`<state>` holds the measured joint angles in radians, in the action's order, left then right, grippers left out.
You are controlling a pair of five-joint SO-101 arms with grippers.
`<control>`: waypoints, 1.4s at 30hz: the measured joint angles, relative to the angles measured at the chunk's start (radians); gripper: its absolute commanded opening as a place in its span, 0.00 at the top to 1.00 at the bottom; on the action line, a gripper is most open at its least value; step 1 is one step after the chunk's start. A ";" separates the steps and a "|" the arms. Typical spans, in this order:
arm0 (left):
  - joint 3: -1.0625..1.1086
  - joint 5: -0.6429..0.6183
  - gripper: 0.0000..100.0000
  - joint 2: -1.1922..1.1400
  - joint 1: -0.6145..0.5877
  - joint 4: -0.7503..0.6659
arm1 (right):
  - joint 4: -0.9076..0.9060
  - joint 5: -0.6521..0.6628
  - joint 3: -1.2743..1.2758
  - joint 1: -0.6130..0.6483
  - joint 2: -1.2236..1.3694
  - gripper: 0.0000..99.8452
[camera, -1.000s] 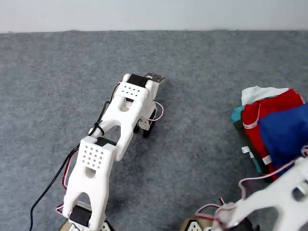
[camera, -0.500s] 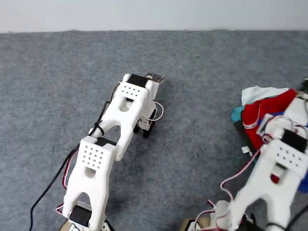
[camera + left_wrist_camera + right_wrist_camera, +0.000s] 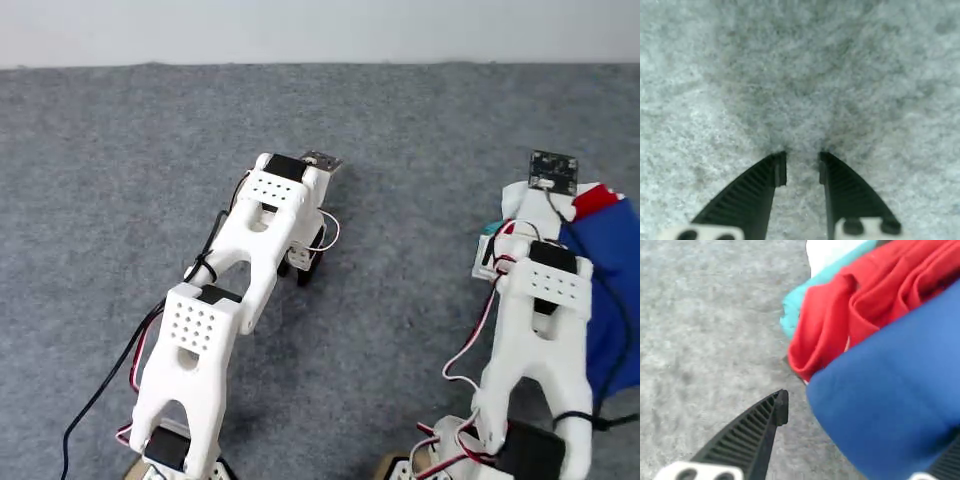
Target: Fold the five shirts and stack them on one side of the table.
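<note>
Now right hand point(image 3: 865, 432) spread, blue shirt point(image 3: 890, 390) between its fingers; left hand point(image 3: 802, 167) slightly parted over table point(image 3: 790, 75).

Grey table cover point(image 3: 420, 130): fuzzy, rough, matt cloth. Left arm point(image 3: 230, 290) and right arm point(image 3: 540, 320): smooth white matt plastic; left gripper fingers point(image 3: 754, 192): black ribbed plastic. Blue shirt point(image 3: 890, 410), red shirt point(image 3: 840, 325): soft matt cloth.

Shirt stack point(image 3: 615, 262) (edge-cut) half behind right arm point(image 3: 540, 330)
</note>
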<state>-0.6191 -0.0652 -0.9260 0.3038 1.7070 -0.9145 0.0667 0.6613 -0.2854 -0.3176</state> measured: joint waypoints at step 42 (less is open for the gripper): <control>-0.023 0.000 0.90 -0.023 0.000 0.021 | 0.238 0.345 0.675 0.506 -0.356 0.53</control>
<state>-0.6421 -0.0652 -0.9490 0.3038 1.7285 -0.6767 0.4120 1.3364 0.2209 -0.6736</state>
